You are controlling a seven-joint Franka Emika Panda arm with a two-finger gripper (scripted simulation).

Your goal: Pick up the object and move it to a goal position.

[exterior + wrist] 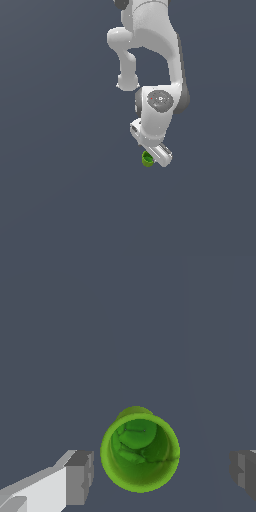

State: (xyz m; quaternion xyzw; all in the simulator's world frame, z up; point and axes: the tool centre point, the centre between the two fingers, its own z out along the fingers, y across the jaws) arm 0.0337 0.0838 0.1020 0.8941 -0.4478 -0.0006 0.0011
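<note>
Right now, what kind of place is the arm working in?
Probably a bare simulated workspace: a flat, featureless grey surface, one green cup, and the open gripper straddling it. No furniture or walls show.

The arm (150, 50) is rendered as smooth white plastic-like casing with a soft sheen; darker grey matt parts are seen at its joints; the cup (140, 452) is shown in bright green, smooth outside, with a mottled, cracked-looking darker texture inside; the finger pads (80, 477) are seen as flat matt grey; the ground (50, 175) is rendered as an even, matt slate-blue surface.
</note>
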